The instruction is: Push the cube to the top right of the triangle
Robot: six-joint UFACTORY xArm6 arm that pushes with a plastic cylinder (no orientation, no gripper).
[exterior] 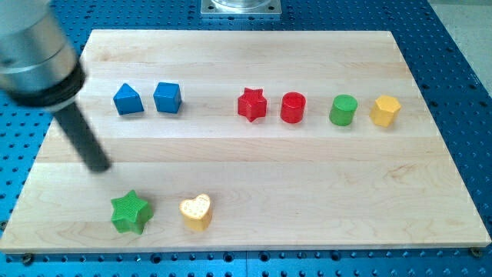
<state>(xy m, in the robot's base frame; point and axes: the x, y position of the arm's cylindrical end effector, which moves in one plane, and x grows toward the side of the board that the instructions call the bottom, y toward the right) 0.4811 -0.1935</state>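
Observation:
The blue cube [167, 97] sits on the wooden board at the upper left. The blue triangle block [127, 100] is just to its left, a small gap between them. My tip [98, 165] is down on the board at the view's left, below and to the left of the triangle and well apart from both blue blocks. The rod rises from it up to the large grey arm body in the top left corner.
A red star [251, 104], a red cylinder [293, 108], a green cylinder [344, 110] and a yellow hexagon block [385, 111] stand in a row to the right. A green star [130, 211] and a yellow heart [196, 211] lie near the bottom edge.

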